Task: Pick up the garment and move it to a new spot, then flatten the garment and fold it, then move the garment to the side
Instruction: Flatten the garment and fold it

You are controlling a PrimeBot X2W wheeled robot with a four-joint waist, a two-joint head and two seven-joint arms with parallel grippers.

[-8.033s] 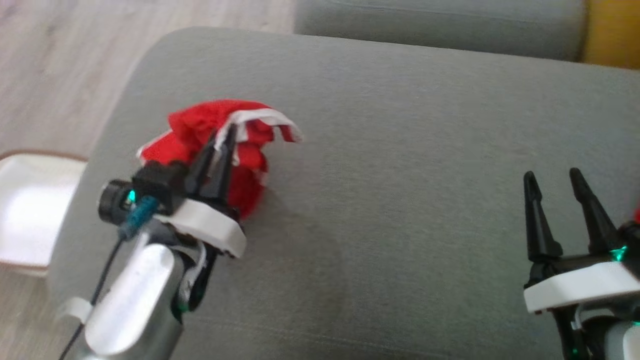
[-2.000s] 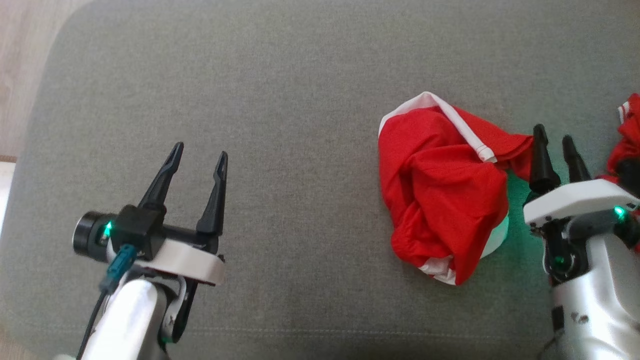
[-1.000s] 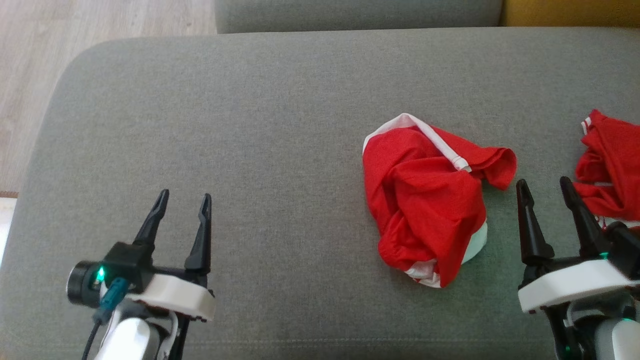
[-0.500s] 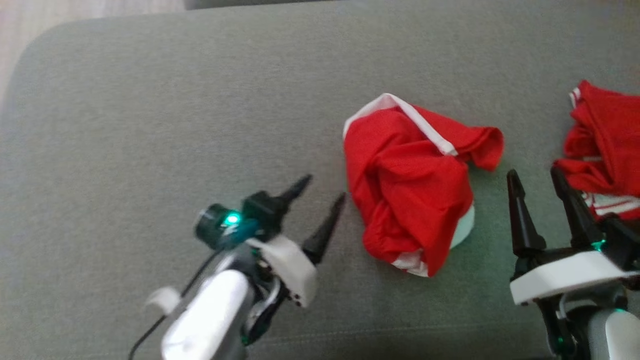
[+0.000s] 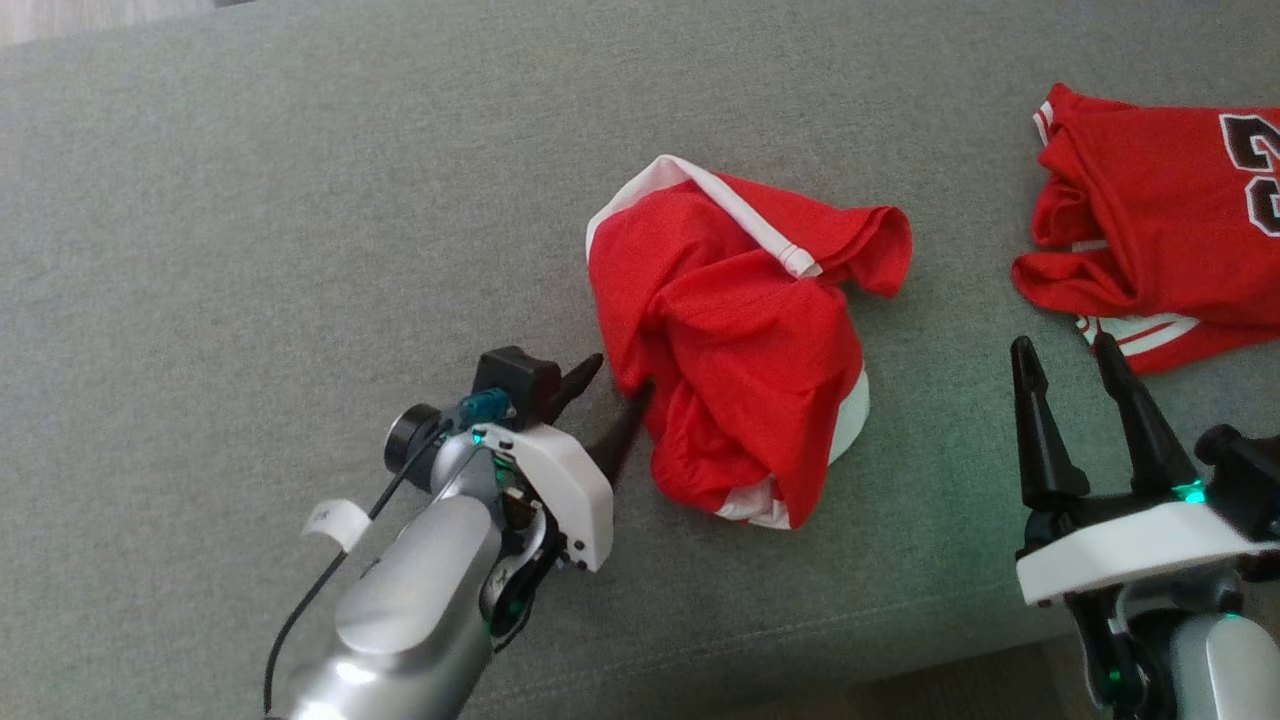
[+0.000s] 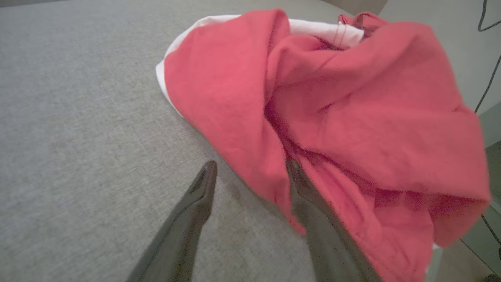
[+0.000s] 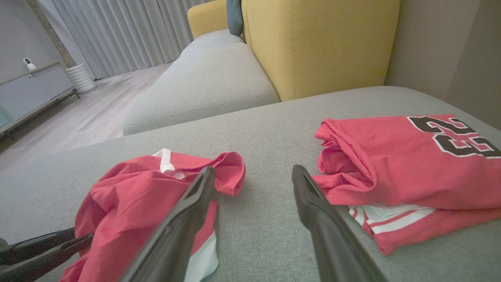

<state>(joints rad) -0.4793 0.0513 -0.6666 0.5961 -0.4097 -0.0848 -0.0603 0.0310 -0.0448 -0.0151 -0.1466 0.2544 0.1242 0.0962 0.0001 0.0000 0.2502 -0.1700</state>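
The garment [image 5: 730, 350] lies as a crumpled red heap with white trim at centre of head view, on the grey sofa cushion [image 5: 300, 200], held by neither gripper. Not flat: folds bunched over each other, a white-edged band across the top, white hem poking out at the heap's lower right.

The left gripper [image 5: 620, 378] is at lower centre-left, angled up and right, fingers apart, tips right at the heap's left edge. In left wrist view one finger [image 6: 313, 207] touches the near fold, with cloth draped against it. The other rests over bare cushion just beside the edge. Nothing clamped yet.

The right gripper [image 5: 1062, 345] is at lower right of head view, fingers apart and empty. It points up frame into the bare gap between the garment and a second jersey [image 5: 1150, 230], near both, touching neither. That jersey, red with a black number, lies at upper right, roughly doubled over, well apart from the heap.

Progress, my read: the garment sits on open cushion with room all round, so the pick-up-and-move part looks done, though I can't confirm it from here. Flattening looks like the step in hand, barely begun: the left gripper is placed for an edge grab, no edge pulled out. Left to do: spread flat, fold, shift to the side. Under a third in, I'd say. Risk: pinching several layers at once, so the heap drags instead of opening
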